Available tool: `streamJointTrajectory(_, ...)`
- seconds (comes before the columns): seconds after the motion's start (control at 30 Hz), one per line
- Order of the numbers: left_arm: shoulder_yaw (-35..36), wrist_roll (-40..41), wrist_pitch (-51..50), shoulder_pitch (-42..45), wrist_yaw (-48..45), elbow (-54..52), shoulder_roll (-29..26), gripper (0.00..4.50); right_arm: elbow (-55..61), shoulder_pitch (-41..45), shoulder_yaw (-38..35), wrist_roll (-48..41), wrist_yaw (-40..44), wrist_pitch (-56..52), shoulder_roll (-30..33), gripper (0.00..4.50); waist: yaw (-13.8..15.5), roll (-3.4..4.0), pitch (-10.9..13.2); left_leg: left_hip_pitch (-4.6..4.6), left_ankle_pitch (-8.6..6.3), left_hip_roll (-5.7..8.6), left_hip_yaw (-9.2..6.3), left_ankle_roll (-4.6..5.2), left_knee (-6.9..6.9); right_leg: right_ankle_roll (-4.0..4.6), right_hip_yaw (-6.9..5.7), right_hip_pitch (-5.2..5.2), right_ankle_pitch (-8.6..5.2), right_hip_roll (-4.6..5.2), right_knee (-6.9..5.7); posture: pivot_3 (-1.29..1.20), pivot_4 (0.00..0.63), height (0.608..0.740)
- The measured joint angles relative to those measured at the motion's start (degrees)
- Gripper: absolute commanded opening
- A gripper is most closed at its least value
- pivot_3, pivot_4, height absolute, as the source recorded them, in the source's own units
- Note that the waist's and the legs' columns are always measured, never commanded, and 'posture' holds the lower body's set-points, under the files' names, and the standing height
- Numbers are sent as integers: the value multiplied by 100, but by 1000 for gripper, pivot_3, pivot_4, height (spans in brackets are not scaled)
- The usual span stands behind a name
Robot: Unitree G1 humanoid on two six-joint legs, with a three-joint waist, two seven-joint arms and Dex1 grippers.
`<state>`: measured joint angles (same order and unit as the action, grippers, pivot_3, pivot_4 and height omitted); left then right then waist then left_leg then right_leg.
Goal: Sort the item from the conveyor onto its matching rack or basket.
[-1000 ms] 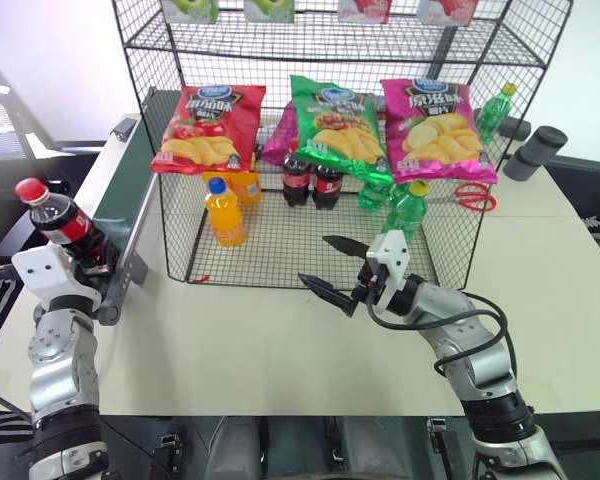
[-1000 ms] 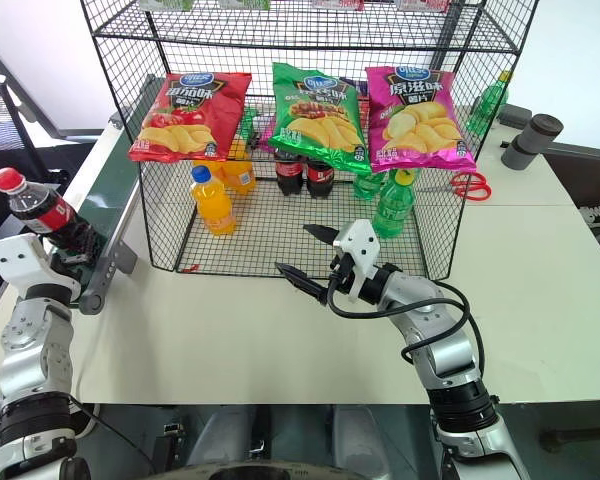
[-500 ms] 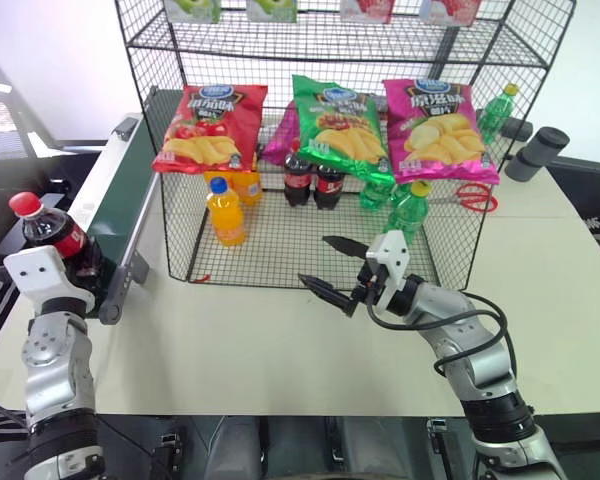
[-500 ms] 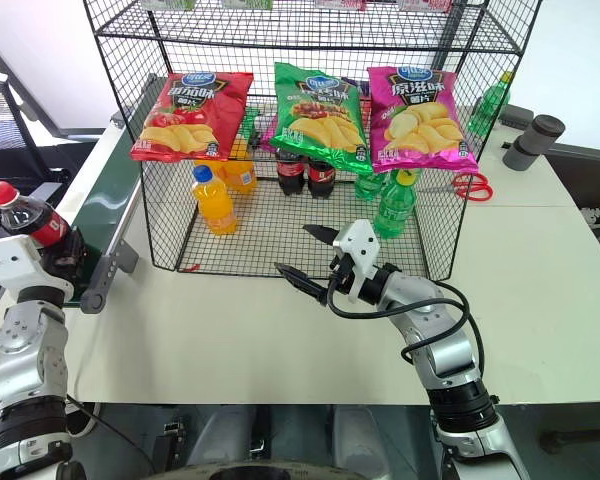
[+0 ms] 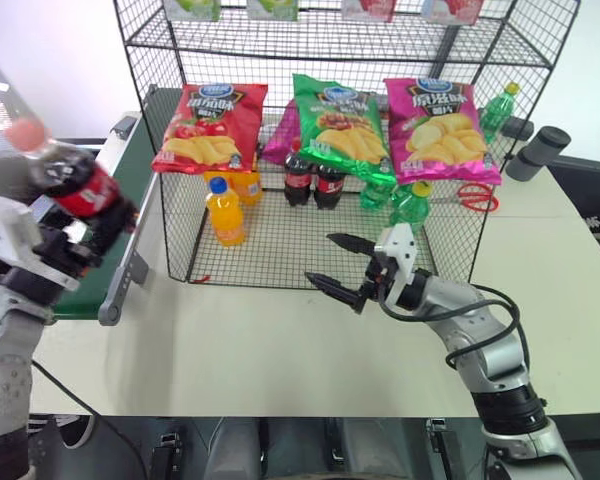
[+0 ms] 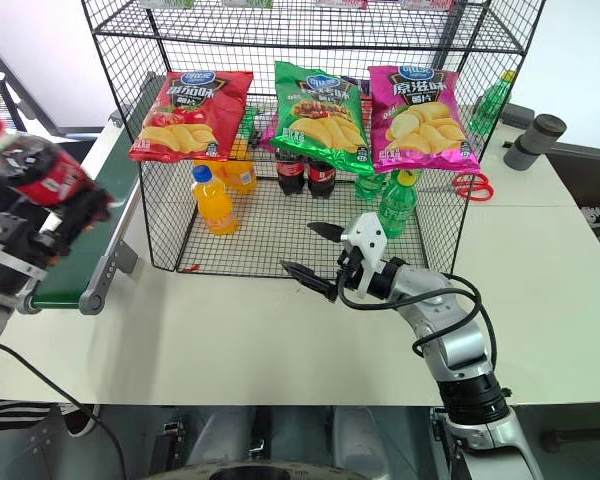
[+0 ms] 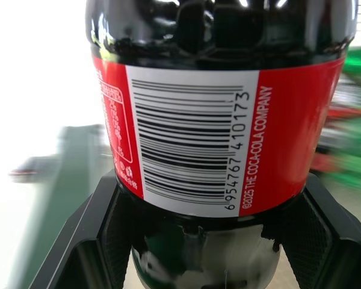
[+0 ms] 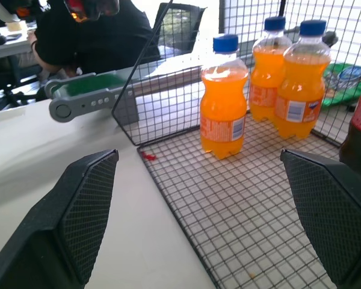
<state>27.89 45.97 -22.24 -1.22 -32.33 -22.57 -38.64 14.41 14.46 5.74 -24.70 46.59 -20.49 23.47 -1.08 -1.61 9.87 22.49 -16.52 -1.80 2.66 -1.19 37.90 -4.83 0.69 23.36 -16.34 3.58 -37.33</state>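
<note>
Gripping the glossy cola bottle (image 5: 72,180), left pincer (image 5: 75,235) clamped; right pincer (image 5: 342,268) apart.

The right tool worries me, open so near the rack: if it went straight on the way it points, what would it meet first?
Most likely the orange soda bottle standing nearest the rack's front corner. The right tool points across the wire floor toward it, jaws open; the way there looks free, though depth is hard to judge.

Red scissors (image 5: 469,197) on table (image 5: 280,350) (w/ grey cylinder (image 5: 535,153) behind).
</note>
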Motion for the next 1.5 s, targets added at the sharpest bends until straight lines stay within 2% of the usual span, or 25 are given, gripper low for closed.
streamJointTrajectory(0.13,-954,-27,-467,-128,-536,-409,-242,2801,94,177,-168,-384,120,-392,161,4500,0,10,6,0,1,2,2,1,0,11,1,0,-6,-1,0,0,150,740)
streamJointTrajectory(0.27,-2044,-299,-649,234,-897,-400,-78,2801,477,277,-292,-1073,213,-1099,278,4500,14,10,6,2,1,1,0,2,-1,10,-1,2,-5,-5,-1,0,150,740)
streamJointTrajectory(0.5,-3036,-691,-657,951,-1517,-27,221,2801,925,314,-79,-1404,-52,-1639,134,4500,7,11,6,3,2,2,3,4,1,-7,1,3,4,-14,-2,0,150,740)
streamJointTrajectory(0.8,-3378,-1068,-607,1309,-2049,180,300,2801,957,277,86,-1556,-242,-1876,-73,4500,29,11,6,5,2,3,3,6,11,-10,1,-1,5,-27,-2,0,150,740)
streamJointTrajectory(1.1,-3431,-1274,-589,1448,-2117,180,531,2801,956,293,82,-1914,-438,-2189,-314,4500,25,11,5,4,1,-2,0,7,12,-12,2,0,5,-38,-7,0,150,740)
streamJointTrajectory(1.17,-3439,-1299,-589,1447,-2120,180,553,2791,955,293,56,-1951,-473,-2249,-321,3955,28,11,5,4,1,-2,0,7,12,-12,2,0,5,-38,-7,0,150,740)
streamJointTrajectory(1.23,-3441,-1299,-592,1447,-2141,179,562,2791,947,296,16,-1958,-493,-2281,-328,3213,28,11,5,4,1,-2,0,7,12,-12,2,0,5,-38,-7,0,150,740)
streamJointTrajectory(1.27,-3445,-1299,-597,1447,-2144,179,563,2791,947,304,14,-1958,-492,-2282,-333,3028,27,11,5,4,1,-2,0,7,12,-12,2,0,5,-38,-7,0,150,740)
streamJointTrajectory(1.47,-3437,-1277,-654,1447,-2142,179,604,2791,947,312,6,-1943,-493,-2282,-339,3028,27,11,5,4,1,-2,0,7,12,-12,2,0,5,-39,-8,0,150,740)
streamJointTrajectory(1.5,-3426,-1248,-715,1448,-2138,178,618,3809,946,312,5,-1940,-498,-2282,-341,3027,27,11,5,4,1,-2,0,7,12,-12,2,0,5,-39,-8,0,150,740)
